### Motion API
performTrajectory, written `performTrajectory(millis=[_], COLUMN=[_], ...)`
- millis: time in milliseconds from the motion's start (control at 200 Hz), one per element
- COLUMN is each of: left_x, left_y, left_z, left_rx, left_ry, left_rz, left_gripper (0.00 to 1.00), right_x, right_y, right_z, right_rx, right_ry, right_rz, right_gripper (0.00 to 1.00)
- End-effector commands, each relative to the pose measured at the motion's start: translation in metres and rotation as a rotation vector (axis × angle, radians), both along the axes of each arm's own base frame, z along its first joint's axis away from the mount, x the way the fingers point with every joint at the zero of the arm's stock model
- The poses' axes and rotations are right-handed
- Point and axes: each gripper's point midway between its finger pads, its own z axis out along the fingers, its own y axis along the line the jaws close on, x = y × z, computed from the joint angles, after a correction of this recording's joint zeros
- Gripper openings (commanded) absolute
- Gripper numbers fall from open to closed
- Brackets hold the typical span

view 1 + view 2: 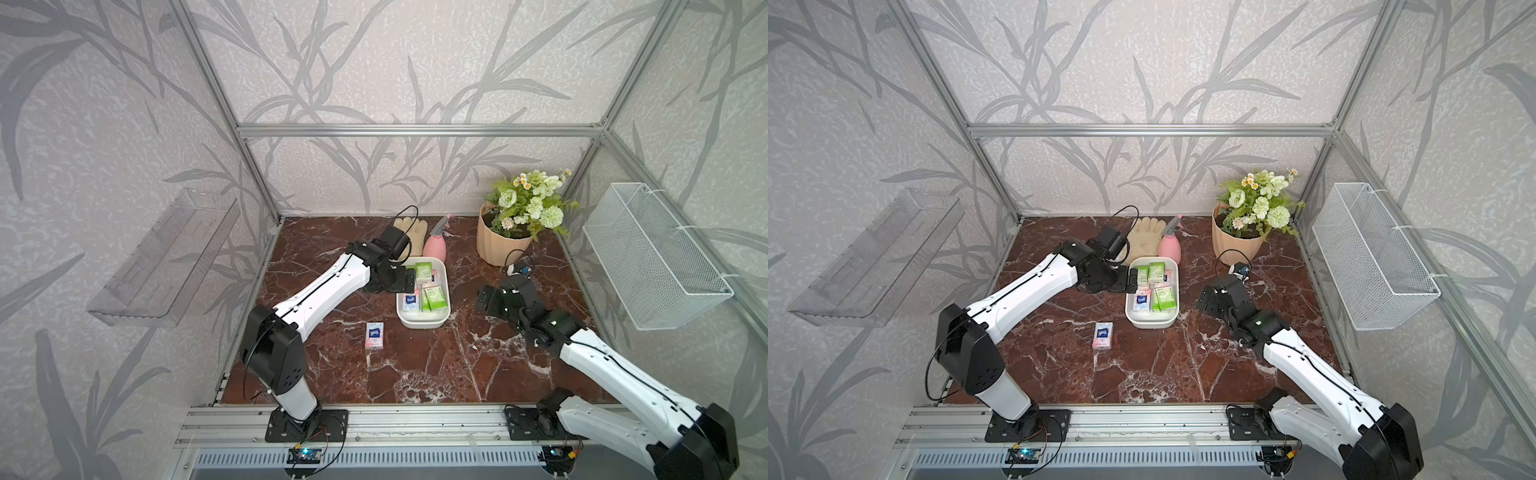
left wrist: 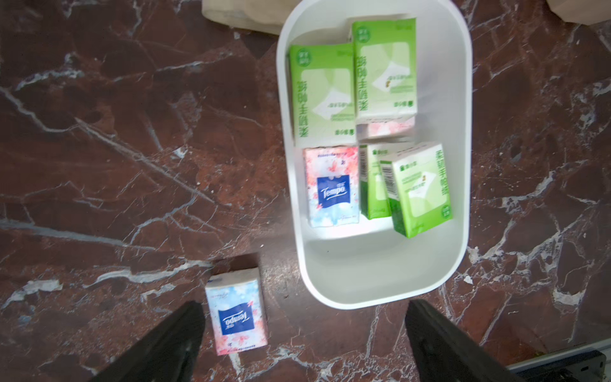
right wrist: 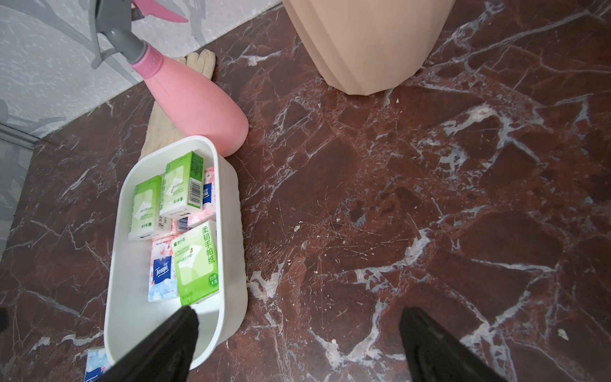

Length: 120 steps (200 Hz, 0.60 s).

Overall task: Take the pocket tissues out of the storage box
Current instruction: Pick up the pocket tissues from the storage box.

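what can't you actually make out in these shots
- pink packets in the storage box: left wrist view, green packets cover them, count unclear
- glove: in a top view, left arm hides part
- packet on the table: right wrist view, cut off by the edge

Both top views look steeply down from high above the front rail (image 1: 415, 419) and take in the whole table (image 1: 415, 365). They are nearly equal, shifted a little sideways. The box (image 1: 422, 322) sits just right of centre in one and at centre in the other (image 1: 1152, 320).

The left wrist camera looks almost straight down from close above the table, showing the box (image 2: 373, 281) and a packet (image 2: 236, 317) beside it.

The right wrist camera is also close and low, tilted toward the back wall (image 3: 49, 66). It shares the same box (image 3: 231, 231) and adds a bottle (image 3: 195, 109) and a pot (image 3: 363, 43).
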Motion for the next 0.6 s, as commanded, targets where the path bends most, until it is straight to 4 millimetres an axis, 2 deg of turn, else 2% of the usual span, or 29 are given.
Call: performTrajectory(millis=[0, 140, 230, 420, 595], left_x=[0.004, 0.011, 0.015, 0.023, 0.025], left_y=[-0.014, -0.037, -0.044, -0.040, -0.036], left_z=[-0.010, -0.022, -0.032, -0.053, -0.070], left_rx=[0.053, 0.078, 0.099, 0.174, 0.215], left_ry=[0.015, 0.022, 0.035, 0.036, 0.053], left_rz=[-0.009, -0.026, -0.028, -0.001, 0.008], left_gripper=[0.96, 0.89, 0.83, 0.73, 0.67], right_x=[-0.004, -0.007, -0.009, -0.014, -0.017], right_y=[-0.005, -0.007, -0.011, -0.016, -0.017], right_z=[-0.002, -0.001, -0.001, -0.002, -0.005], right_rx=[-0.023, -0.024, -0.026, -0.030, -0.026], right_ry=[0.000, -0.009, -0.015, -0.018, -0.015], right_rz=[-0.002, -0.007, -0.013, -0.022, -0.029], right_gripper=[0.99, 0.99, 0.99, 0.99, 0.99])
